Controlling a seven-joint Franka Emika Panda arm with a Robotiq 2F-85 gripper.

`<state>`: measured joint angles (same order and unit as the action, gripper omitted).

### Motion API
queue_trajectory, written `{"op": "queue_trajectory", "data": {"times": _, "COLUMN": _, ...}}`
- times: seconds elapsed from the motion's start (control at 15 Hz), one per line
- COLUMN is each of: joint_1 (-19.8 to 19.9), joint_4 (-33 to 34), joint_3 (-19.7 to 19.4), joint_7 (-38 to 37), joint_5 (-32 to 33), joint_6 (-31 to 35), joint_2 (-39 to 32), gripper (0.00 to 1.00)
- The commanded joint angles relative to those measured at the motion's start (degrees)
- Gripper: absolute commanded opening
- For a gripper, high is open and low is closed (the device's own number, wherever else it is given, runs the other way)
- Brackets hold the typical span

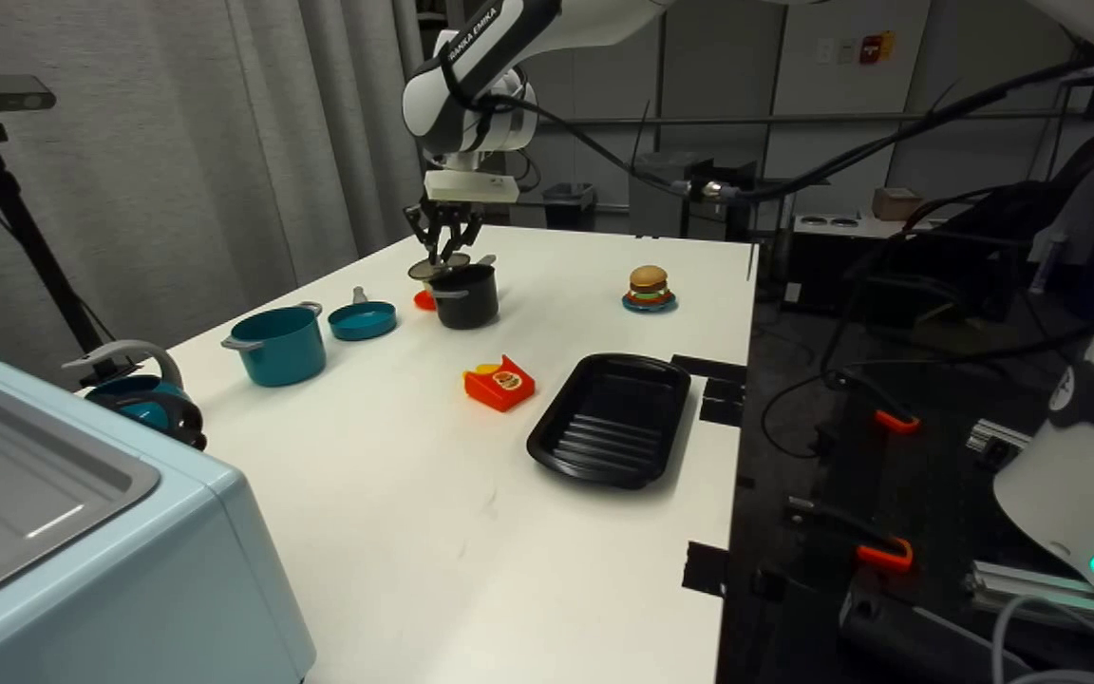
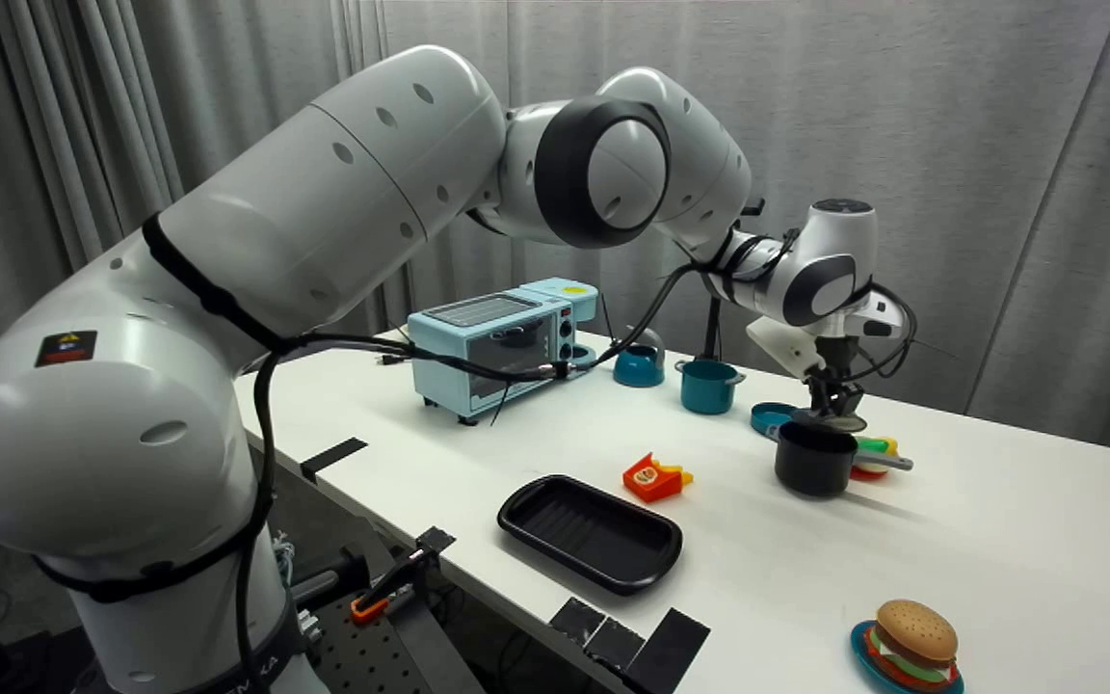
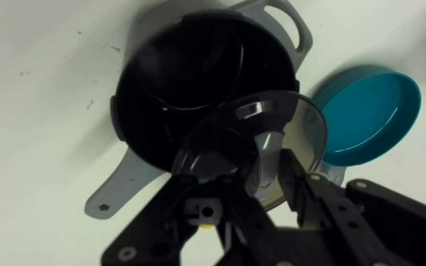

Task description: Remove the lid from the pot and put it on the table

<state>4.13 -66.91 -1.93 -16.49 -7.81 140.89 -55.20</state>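
The black pot (image 1: 467, 299) stands upright on the white table (image 1: 395, 494); it also shows in an exterior view (image 2: 811, 463) and the wrist view (image 3: 190, 70). Its inside is mostly uncovered and looks empty. The lid (image 3: 231, 138) is round, dark-rimmed and see-through, with a grey handle. My gripper (image 3: 266, 170) is shut on the lid's handle. The lid hangs tilted above the pot's rim and off to one side, overlapping the pot's edge in the wrist view. The lid (image 2: 846, 423) and gripper (image 2: 834, 393) are above the pot in both exterior views.
A teal pan (image 3: 368, 118) and teal pot (image 1: 283, 348) stand beside the black pot. A red and yellow-green piece (image 2: 873, 453) lies close behind it. Toy fries (image 1: 501, 384), a black ribbed pan (image 1: 615, 418), a burger (image 1: 649, 285) and a blue oven (image 1: 129, 532) are also on the table.
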Motion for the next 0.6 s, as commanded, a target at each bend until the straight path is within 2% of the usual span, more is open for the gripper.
{"op": "queue_trajectory", "data": {"times": 0.0, "joint_1": 0.6, "joint_4": -1.8, "joint_3": 0.4, "joint_7": 1.9, "joint_5": -0.8, "joint_6": -1.4, "joint_2": 3.6, "gripper": 0.05}}
{"op": "queue_trajectory", "data": {"times": 0.27, "joint_1": 1.5, "joint_4": -5.1, "joint_3": 0.4, "joint_7": 3.4, "joint_5": -0.8, "joint_6": -3.4, "joint_2": 7.6, "gripper": 0.05}}
{"op": "queue_trajectory", "data": {"times": 0.47, "joint_1": 4.4, "joint_4": -5.2, "joint_3": 0.4, "joint_7": 6.6, "joint_5": -1.1, "joint_6": -7.9, "joint_2": 9.5, "gripper": 0.05}}
{"op": "queue_trajectory", "data": {"times": 0.53, "joint_1": 4.4, "joint_4": -7.6, "joint_3": 0.2, "joint_7": 7.1, "joint_5": -1.0, "joint_6": -8.0, "joint_2": 10.9, "gripper": 0.05}}
